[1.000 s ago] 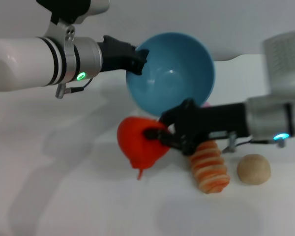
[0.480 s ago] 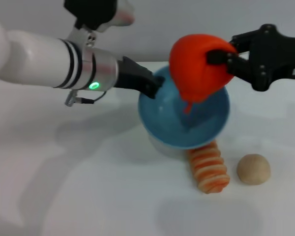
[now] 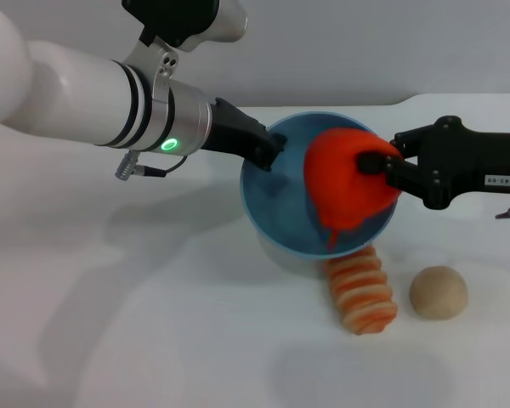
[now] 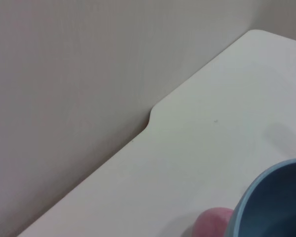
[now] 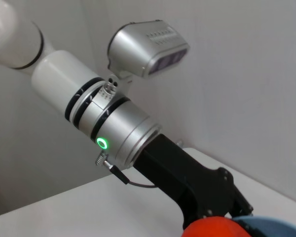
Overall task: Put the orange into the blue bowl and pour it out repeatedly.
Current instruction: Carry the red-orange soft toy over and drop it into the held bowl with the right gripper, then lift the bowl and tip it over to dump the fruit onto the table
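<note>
Above the white desk [image 3: 153,340], the right pincer [image 3: 381,163] squeezes the crinkly round orange [image 3: 344,183] inside the smooth blue bowl [image 3: 276,204]; the left pincer [image 3: 270,153] grips its rim.

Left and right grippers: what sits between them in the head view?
The blue bowl, held at its rim by the left gripper, with the orange in the right gripper hanging into it.

The crinkled red-orange orange [image 3: 347,189], stem tip pointing down, hangs partly inside the deep light-blue bowl [image 3: 276,212], which tilts above the table.
</note>
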